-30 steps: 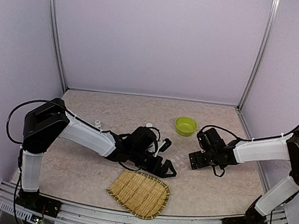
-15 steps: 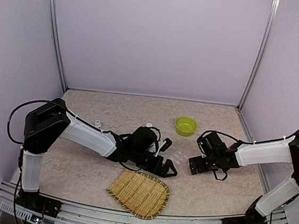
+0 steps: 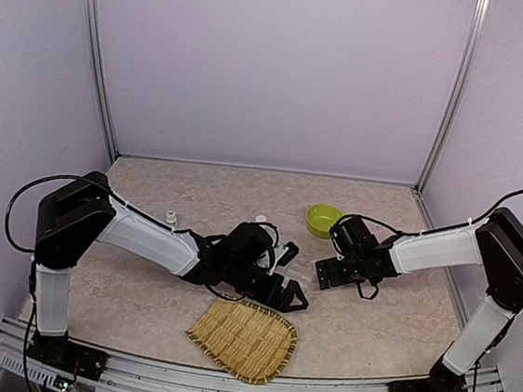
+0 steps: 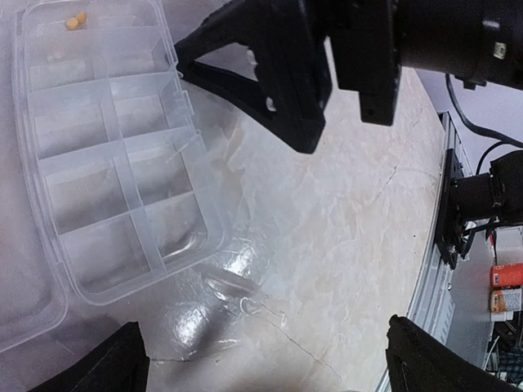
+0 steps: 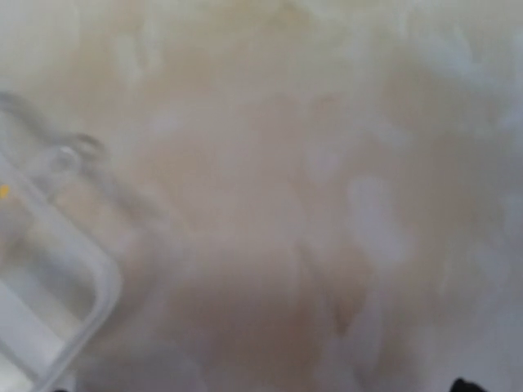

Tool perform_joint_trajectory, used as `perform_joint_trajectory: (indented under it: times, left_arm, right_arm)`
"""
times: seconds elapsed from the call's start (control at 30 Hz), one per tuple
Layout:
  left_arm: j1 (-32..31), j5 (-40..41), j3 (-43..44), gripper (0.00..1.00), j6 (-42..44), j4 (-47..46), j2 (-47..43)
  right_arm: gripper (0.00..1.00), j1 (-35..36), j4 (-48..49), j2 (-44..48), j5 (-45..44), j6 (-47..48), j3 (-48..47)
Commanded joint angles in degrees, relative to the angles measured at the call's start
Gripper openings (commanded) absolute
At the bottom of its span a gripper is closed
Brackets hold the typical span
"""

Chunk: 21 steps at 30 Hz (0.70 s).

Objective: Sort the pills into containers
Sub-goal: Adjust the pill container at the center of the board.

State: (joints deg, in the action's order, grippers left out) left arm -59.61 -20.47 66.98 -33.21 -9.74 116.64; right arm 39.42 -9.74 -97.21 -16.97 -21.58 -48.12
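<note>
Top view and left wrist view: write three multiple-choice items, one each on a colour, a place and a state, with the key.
1. What colour is the bowl?
A) red
B) lime green
C) blue

2. Where is the clear box?
A) in the bowl
B) on the table, close to the left tool and the right tool
C) against the back wall

3. What is the left tool's state?
A) shut on the box
B) shut on the bowl
C) open, empty

Key:
1. B, as the top view shows.
2. B, since the left wrist view shows it lying there.
3. C, because its fingertips stand wide apart over bare table.
</note>
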Motion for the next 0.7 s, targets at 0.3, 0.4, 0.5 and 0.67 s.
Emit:
perform_joint_trajectory:
  times: [0.3,0.4,0.5,0.67]
  left_arm:
    - [3.88,9.55,-0.71,0.99,6.22,5.77,-15.54]
    - [7.55,13.90,1.37,0.99,9.09,9.36,-16.72]
    - [11.07,17.34,4.50,0.99,11.51,13.01,-15.13]
    - [13.44,23.85,10.15,0.99,16.21,17.54,-9.84]
  right_arm:
    - [1.00,-3.30,1.47,0.19,0.10,2.07,-0.30]
    - [1.00,-3.30,1.38,2.37,1.39,1.28,1.43]
    - [1.00,-3.21,1.49,5.52,3.28,0.33,3.80]
    - [1.00,-3.05,0.34,10.69,4.52,-0.34,6.65]
